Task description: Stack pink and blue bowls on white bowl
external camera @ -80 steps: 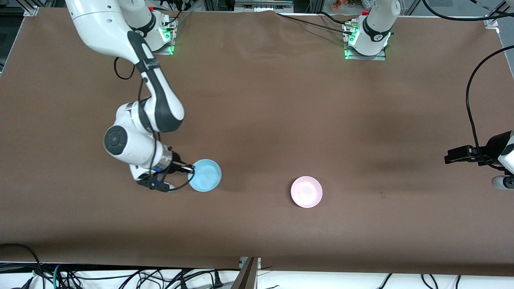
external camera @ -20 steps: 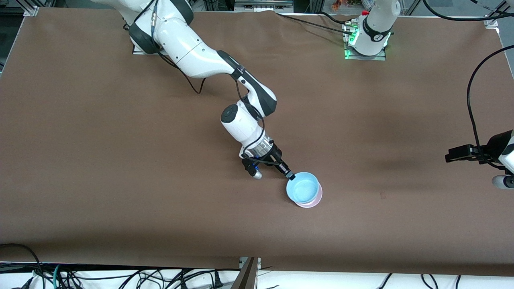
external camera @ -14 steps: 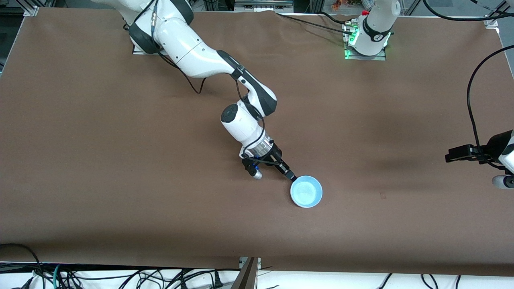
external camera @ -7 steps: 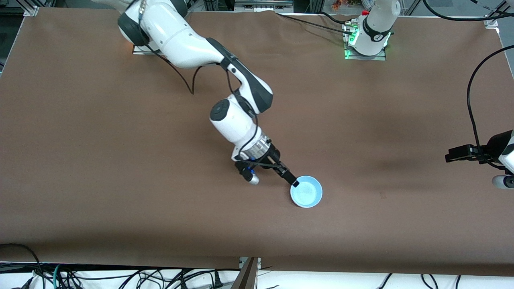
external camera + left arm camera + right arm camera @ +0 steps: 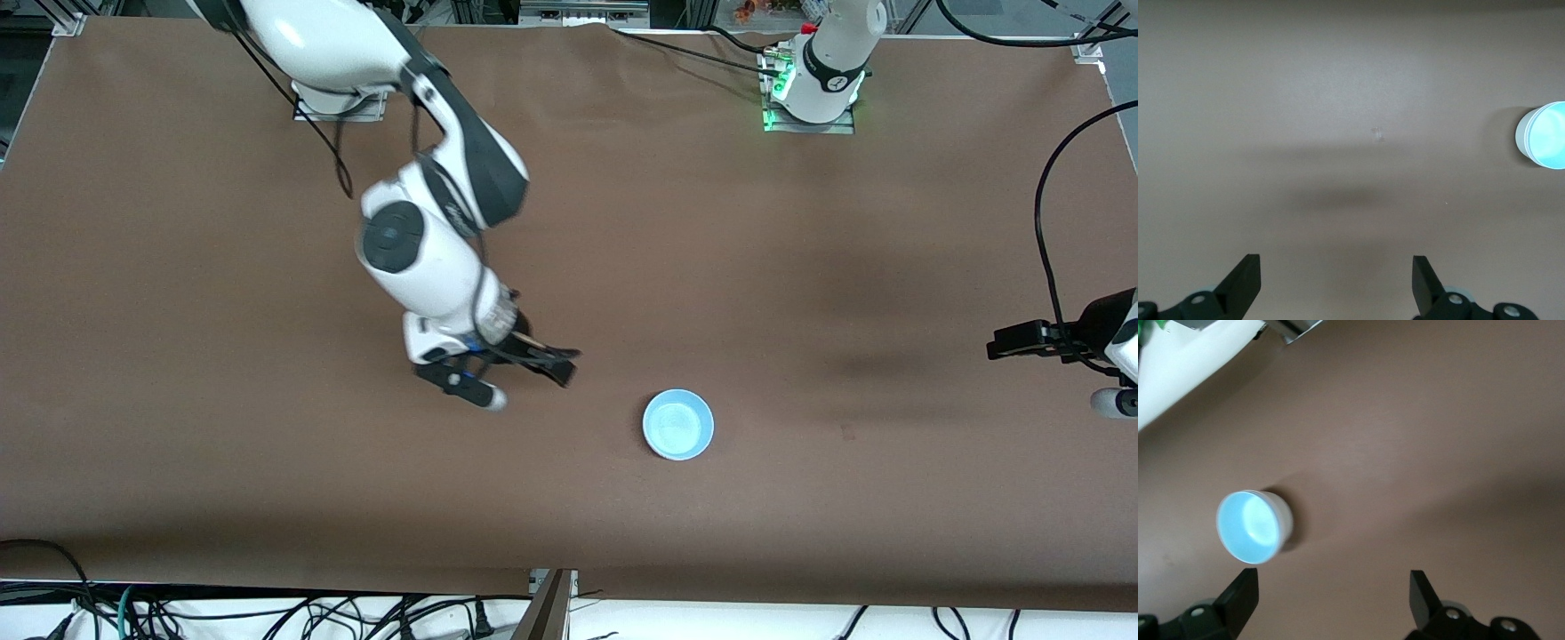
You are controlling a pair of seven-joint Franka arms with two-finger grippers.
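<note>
The blue bowl (image 5: 677,424) (image 5: 1250,527) (image 5: 1546,135) sits upright on the brown table (image 5: 267,480), nested on a stack. The front view shows only its blue inside, so the pink bowl and the white bowl are hidden under it. A pale wall (image 5: 1283,520) shows below the blue rim in the wrist views. My right gripper (image 5: 562,367) (image 5: 1331,587) hangs open and empty over bare table, beside the stack toward the right arm's end. My left gripper (image 5: 996,345) (image 5: 1336,273) waits open and empty at the left arm's end of the table.
Both arm bases (image 5: 338,102) (image 5: 809,107) stand along the table edge farthest from the front camera. Cables (image 5: 1049,196) trail at the left arm's end. A slim post (image 5: 547,609) rises at the table edge nearest the front camera.
My right gripper opened, let go of the blue bowl's rim and drew back and up toward the right arm's end. The blue bowl stays on the stack. The left arm has not moved.
</note>
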